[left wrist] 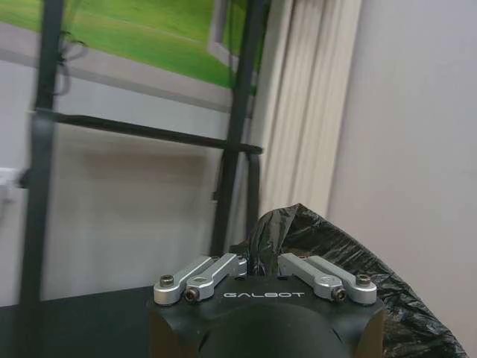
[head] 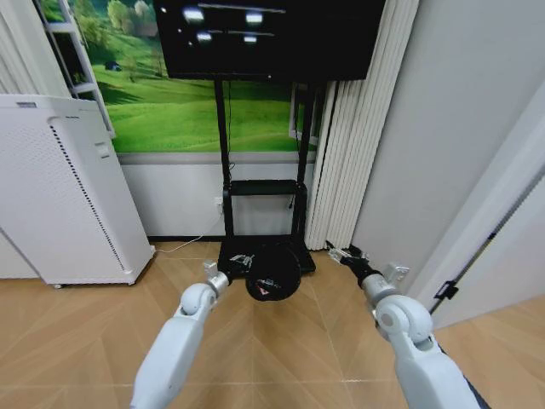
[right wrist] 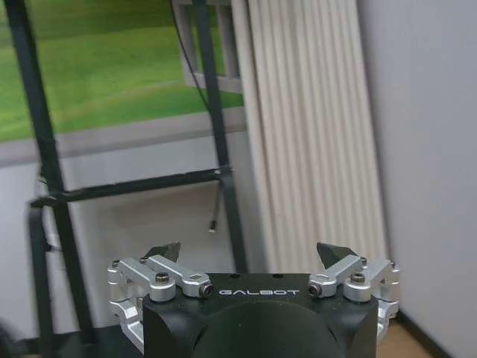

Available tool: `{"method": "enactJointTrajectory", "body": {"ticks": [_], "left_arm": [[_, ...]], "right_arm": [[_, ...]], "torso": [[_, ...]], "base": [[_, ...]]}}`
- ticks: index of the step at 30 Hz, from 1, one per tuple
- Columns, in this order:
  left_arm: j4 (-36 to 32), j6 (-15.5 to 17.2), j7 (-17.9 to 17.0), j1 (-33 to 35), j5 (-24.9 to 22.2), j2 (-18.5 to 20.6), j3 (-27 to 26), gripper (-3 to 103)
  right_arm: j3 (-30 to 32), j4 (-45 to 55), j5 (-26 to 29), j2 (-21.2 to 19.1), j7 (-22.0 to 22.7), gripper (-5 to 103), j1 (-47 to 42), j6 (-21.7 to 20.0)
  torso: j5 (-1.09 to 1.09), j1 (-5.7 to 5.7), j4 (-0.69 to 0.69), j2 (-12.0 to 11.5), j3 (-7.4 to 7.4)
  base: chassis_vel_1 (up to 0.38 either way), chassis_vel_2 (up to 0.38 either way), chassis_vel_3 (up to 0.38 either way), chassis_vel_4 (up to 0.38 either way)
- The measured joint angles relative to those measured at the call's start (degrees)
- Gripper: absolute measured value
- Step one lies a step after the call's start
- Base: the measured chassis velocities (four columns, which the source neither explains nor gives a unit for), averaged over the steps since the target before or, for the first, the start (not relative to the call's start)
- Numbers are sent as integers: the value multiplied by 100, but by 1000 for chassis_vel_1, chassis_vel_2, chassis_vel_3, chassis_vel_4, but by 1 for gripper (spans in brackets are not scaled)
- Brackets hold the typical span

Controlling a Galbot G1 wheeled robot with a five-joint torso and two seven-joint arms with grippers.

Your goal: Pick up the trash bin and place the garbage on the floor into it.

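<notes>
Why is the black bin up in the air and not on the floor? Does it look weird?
The trash bin hangs off the floor because the left gripper is shut on its rim. The right gripper waits open beside it. Nothing looks spilled.

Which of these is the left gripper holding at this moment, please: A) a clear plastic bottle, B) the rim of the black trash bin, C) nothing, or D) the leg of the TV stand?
B: the left gripper is closed on the trash bin at its bag-lined rim, while the right gripper hangs open beside it.
</notes>
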Motion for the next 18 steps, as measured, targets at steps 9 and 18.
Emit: {"method": "enactJointTrajectory", "body": {"ticks": [9, 18], "left_arm": [[-1194, 74, -260, 918, -101, 742, -814, 7], [-1766, 42, -275, 1623, -162, 911, -1671, 7]], "right_arm": [[-118, -1167, -1046, 99, -277, 100, 127, 550], [-149, -1424, -1478, 129, -372, 100, 133, 667]], "torso": [[0, 0, 0, 0, -1], [0, -1, 1, 0, -1]], "base": [[0, 0, 0, 0], [0, 0, 0, 0]]}}
